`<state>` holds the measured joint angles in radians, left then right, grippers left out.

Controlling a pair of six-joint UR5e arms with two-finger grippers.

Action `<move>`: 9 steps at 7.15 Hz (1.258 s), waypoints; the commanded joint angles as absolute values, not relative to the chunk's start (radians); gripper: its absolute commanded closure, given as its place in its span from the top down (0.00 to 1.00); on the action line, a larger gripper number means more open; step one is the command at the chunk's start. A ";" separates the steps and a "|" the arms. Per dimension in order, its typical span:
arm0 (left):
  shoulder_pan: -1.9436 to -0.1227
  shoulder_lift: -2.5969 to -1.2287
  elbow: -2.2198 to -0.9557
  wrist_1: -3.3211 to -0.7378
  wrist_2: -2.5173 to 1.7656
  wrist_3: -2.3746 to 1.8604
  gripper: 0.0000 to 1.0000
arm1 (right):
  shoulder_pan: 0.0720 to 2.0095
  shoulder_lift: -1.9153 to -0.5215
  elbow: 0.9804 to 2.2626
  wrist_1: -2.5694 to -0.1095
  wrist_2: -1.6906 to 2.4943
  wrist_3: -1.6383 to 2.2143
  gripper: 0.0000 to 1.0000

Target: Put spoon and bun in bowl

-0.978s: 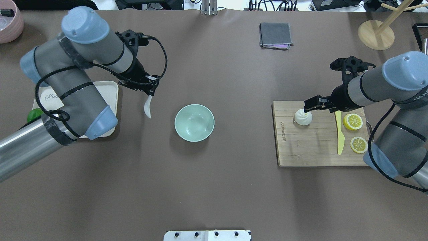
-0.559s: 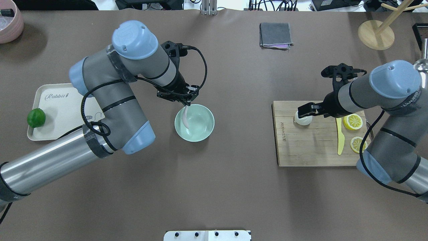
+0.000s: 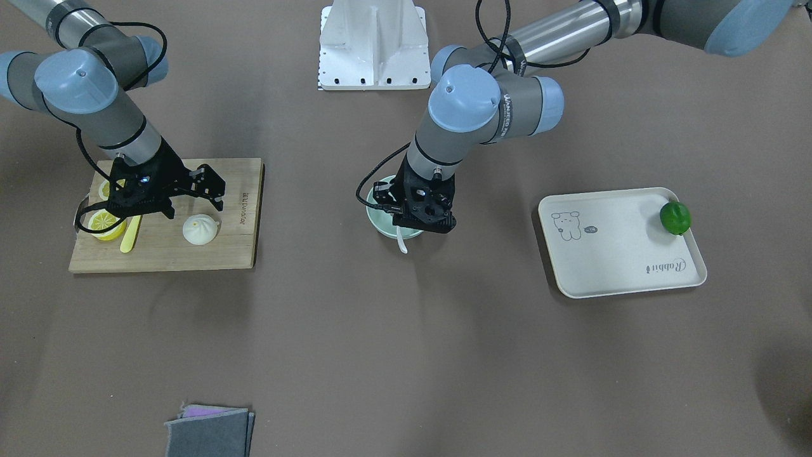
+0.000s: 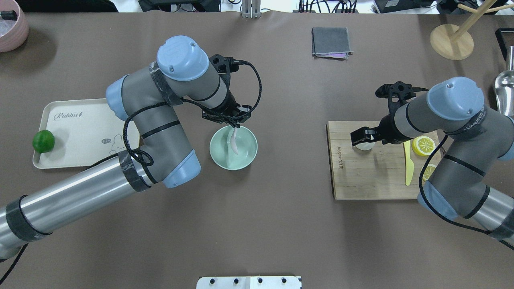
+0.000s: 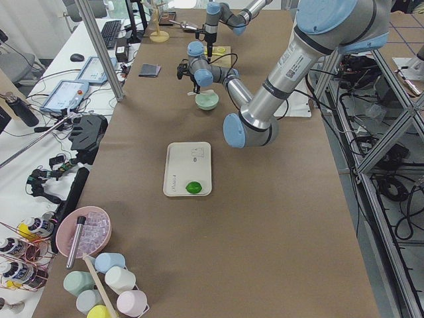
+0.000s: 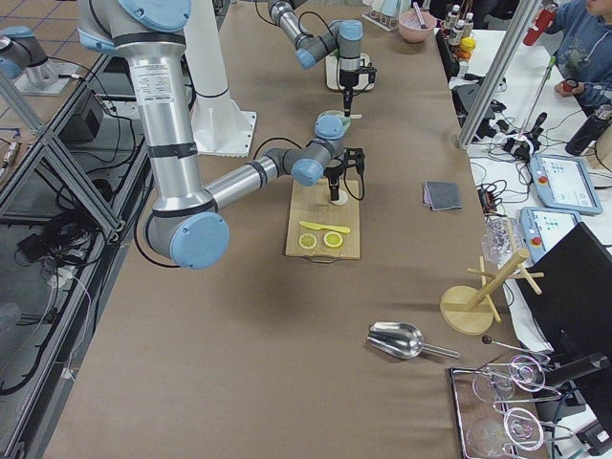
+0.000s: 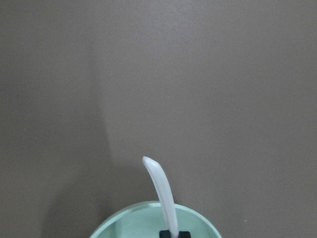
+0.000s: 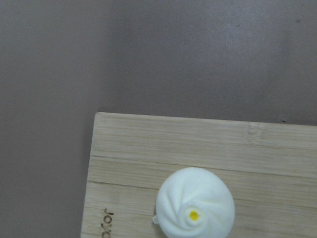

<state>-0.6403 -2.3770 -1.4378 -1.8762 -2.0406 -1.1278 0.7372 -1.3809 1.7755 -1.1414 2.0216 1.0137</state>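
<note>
My left gripper [image 4: 236, 123] is shut on the handle of the white spoon [image 4: 233, 143] and holds it over the mint-green bowl [image 4: 242, 163], scoop end down above the rim. In the left wrist view the spoon [image 7: 160, 191] rises over the bowl's edge [image 7: 133, 218]. The white bun [image 3: 200, 230] sits on the wooden cutting board [image 4: 373, 180]. My right gripper [image 4: 362, 138] is open and hangs just above the bun, covering most of it from overhead. The bun [image 8: 194, 203] shows whole in the right wrist view, untouched.
A yellow knife [image 4: 408, 168] and lemon slices [image 4: 425, 145] lie on the board's right part. A cream tray [image 4: 80, 132] with a lime [image 4: 43, 141] is at the left. A grey cloth [image 4: 331, 42] and a wooden stand [image 4: 451, 41] are at the back.
My left arm has carried the spoon rightward from beside the tray to over the bowl. My right gripper has shifted left until it is over the bun.
</note>
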 commanded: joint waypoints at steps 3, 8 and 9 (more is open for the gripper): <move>-0.656 -2.388 -1.436 -1.876 -2.031 -1.126 0.97 | 0.729 -1.370 1.741 -1.143 1.973 1.014 0.55; -0.734 -2.370 -1.480 -1.862 -2.072 -1.097 0.97 | 0.724 -1.324 1.776 -1.143 1.971 1.020 0.00; -0.792 -2.308 -1.523 -1.859 -2.147 -1.012 0.97 | 0.721 -1.272 1.776 -1.146 1.967 1.088 0.00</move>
